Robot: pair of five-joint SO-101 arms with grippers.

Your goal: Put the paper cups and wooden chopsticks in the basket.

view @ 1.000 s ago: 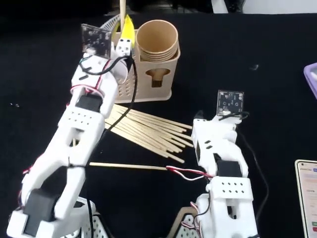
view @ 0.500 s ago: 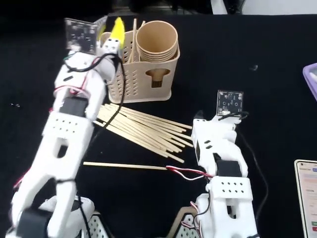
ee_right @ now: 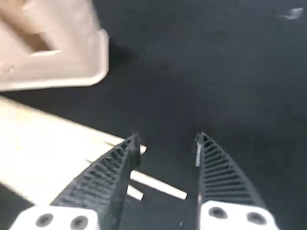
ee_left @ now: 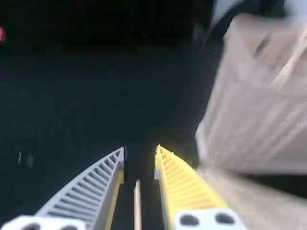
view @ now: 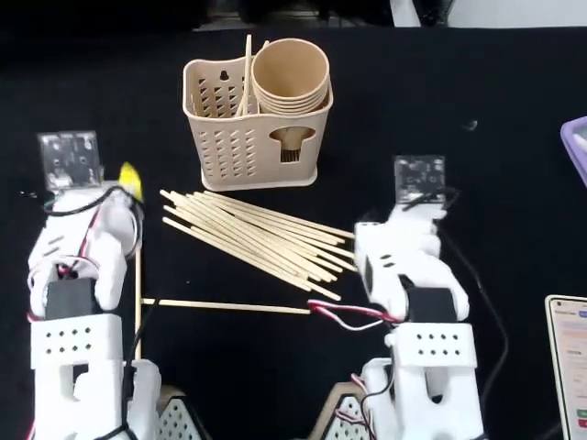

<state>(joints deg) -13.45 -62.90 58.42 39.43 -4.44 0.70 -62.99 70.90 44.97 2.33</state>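
- Left gripper: jaws a narrow gap apart, gripping nothing. A loose chopstick lies below, in line with the gap.
- Change: 1.0 s ago this arm was over the basket with a stick upright. It is now drawn back to the table's left side, well apart from the basket.
- Delivered chopsticks lean in the basket's left compartment; paper cups sit stacked in the right one.
- Right gripper: half open, empty, over the end of the chopstick pile; barely shifted.
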